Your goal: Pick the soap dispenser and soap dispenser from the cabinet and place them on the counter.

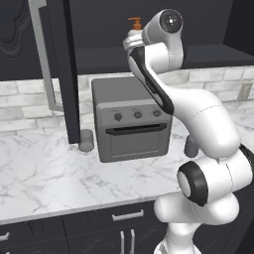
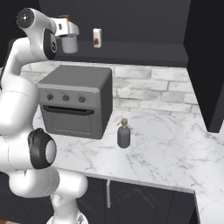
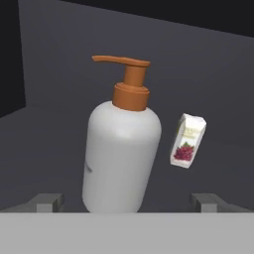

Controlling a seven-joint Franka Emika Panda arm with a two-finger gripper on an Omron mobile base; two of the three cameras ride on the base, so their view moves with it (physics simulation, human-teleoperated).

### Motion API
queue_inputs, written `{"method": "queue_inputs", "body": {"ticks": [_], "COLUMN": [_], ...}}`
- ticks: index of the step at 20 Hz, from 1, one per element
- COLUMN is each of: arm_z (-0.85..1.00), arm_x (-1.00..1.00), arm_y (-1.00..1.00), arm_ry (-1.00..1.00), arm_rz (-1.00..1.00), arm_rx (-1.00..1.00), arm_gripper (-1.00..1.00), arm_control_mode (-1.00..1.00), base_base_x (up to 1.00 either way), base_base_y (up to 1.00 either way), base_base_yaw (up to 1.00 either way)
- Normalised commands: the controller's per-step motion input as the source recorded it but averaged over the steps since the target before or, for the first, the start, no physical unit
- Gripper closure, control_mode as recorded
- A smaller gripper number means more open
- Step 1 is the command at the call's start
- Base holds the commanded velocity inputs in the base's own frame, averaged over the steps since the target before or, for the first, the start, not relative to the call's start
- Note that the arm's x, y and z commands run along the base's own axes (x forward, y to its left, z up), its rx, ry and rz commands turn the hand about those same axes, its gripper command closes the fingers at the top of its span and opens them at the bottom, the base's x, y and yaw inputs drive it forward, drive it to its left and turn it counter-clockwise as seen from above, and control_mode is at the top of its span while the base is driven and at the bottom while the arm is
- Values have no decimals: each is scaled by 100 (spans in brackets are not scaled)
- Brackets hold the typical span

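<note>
Spread wide apart, the white arm's two-finger gripper (image 3: pixel 127 202) sits inside the open black wall cabinet (image 2: pixel 144 54), its two small dark fingertips (image 3: pixel 45 202) short of a white pump bottle with an orange pump (image 3: pixel 121 154). That bottle stands upright beyond the fingertips on the cabinet's dark shelf. Beyond the bottle and to one side of the hand stands a small white carton with a red mark (image 3: pixel 188 141), apart from the bottle. Well below the hand, on the white marble worktop with grey veins (image 2: pixel 175 144), a slimmer dark grey pump bottle with a tan pump (image 2: pixel 124 134) stands upright just beside a grey boxy countertop oven with three knobs (image 2: pixel 76 100). A short grey cylindrical cup (image 1: pixel 86 140) rests on the worktop at the oven's other side.
</note>
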Motion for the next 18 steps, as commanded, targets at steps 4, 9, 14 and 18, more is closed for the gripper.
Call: {"method": "queue_inputs", "body": {"ticks": [4,9,14,18], "arm_z": [0,0,0,0], "arm_x": [19,16,10,7], "arm_y": [0,0,0,0], "arm_ry": [0,0,0,0], "arm_rz": [0,0,0,0], "arm_rx": [0,0,0,0], "arm_gripper": [-100,-100,-100,-100], "arm_control_mode": [-100,-100,-100,-100], "base_base_x": [0,0,0,0], "base_base_y": [0,0,0,0], "base_base_yaw": [0,0,0,0]}}
